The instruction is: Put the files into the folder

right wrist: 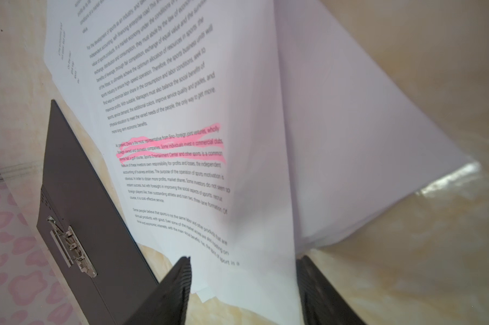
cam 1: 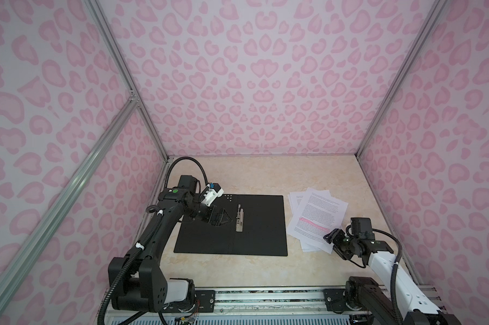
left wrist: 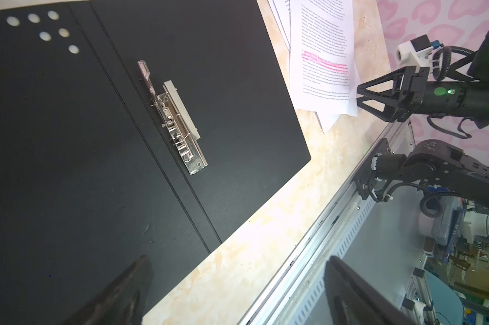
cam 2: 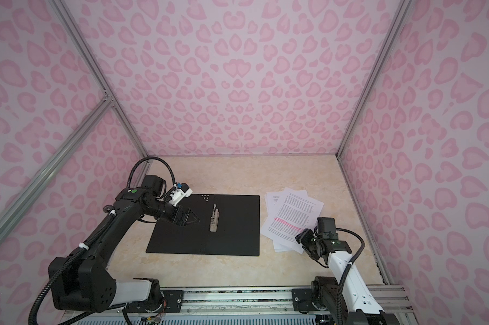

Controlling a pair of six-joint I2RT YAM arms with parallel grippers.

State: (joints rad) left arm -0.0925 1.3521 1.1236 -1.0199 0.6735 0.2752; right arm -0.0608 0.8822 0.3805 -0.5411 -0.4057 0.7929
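Black folder (cam 1: 254, 225), white files (cam 1: 316, 216) (some lines pink), pink-spotted walls (cam 1: 237, 84).

Place: I'm running a robot lab test cell.
Walls: pink-patterned panels (cam 1: 251, 84) on aluminium frame (cam 1: 116, 56) box my table (cam 1: 265, 174) in.
Front: a metal mounting rail (cam 1: 265, 298).
Beyond: cluttered equipment benches (left wrist: 462, 267), seen by the left wrist.

in both top views the print on the files (cam 1: 316, 216) is too small to read, and the right gripper (cam 1: 328, 236) covers their near corner. in the right wrist view its fingers (right wrist: 175, 284) are blurred and cut off by the edge; whether they pinch the raised sheet is unclear.
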